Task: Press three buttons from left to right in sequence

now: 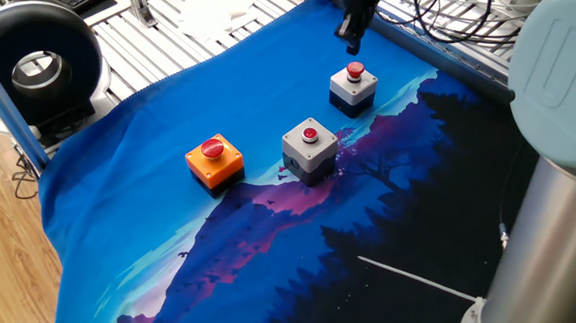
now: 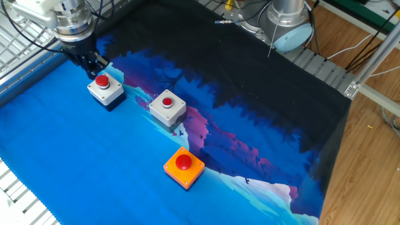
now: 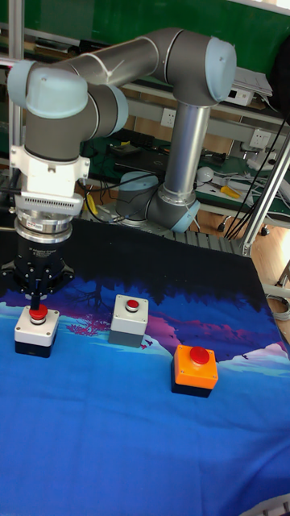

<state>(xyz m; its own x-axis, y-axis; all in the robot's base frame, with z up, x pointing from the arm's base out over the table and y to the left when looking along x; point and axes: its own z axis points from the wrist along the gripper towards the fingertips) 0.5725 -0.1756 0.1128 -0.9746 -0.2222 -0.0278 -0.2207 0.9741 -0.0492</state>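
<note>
Three square switch boxes with round red push-buttons stand in a row on the blue cloth. The orange one (image 1: 214, 159) (image 2: 184, 167) (image 3: 196, 369), the grey one (image 1: 310, 145) (image 2: 167, 106) (image 3: 130, 318) and the white one with a dark base (image 1: 353, 85) (image 2: 105, 87) (image 3: 36, 330) are spaced apart. My gripper (image 1: 351, 45) (image 2: 95, 67) (image 3: 36, 302) points down right over the white box's red button, its fingertips drawn together and shut on nothing. The tips do not touch the button yet.
A metal slatted table edge (image 1: 160, 34) borders the cloth, with a black round device (image 1: 37, 67) at one corner. The arm's base (image 2: 290, 19) stands at the dark side of the cloth among cables. A thin white tie end sticks out from the arm above the dark part.
</note>
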